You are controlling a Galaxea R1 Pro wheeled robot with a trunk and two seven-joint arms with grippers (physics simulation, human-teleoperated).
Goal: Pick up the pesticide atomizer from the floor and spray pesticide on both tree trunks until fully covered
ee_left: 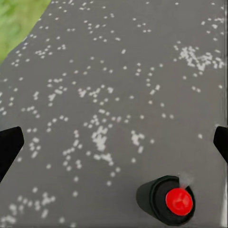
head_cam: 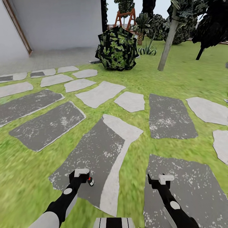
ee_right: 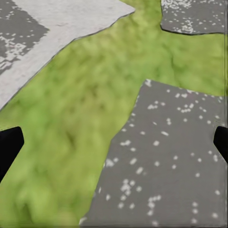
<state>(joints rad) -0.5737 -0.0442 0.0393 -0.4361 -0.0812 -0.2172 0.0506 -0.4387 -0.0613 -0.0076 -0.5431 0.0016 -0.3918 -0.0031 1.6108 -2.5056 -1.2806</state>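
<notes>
Early days here: nothing is picked up yet, as far as I can judge. The small black pesticide atomizer with its round red cap (head_cam: 90, 181) is standing on the dark grey speckled stepping stone (head_cam: 95, 152), just beside my left gripper (head_cam: 81, 174) on its inner side. From the left wrist camera I look straight down on the atomizer (ee_left: 168, 199): red top, black body, sitting near the edge of the picture and off the midline between the black fingers (ee_left: 9, 147), which show wide apart at either side. So the left fingers are released and holding nothing, and the bottle is not between them yet.

The right gripper (head_cam: 161, 181) hangs over another dark speckled stone (head_cam: 190, 186), and its wrist camera shows grass (ee_right: 71, 123) and stone with both fingertips spread at the edges: released too, empty.

Both forearms reach forward and down, low over the ground, elbows tucked near my trunk.

Still to do, by my reckoning: everything. Line up the left arm, take the atomizer, then drive across the lawn. One pale grey leaning tree trunk (head_cam: 167, 39) stands far ahead, well apart from me, unsprayed for all I can tell. The second tree I can't pick out with certainty.
</notes>
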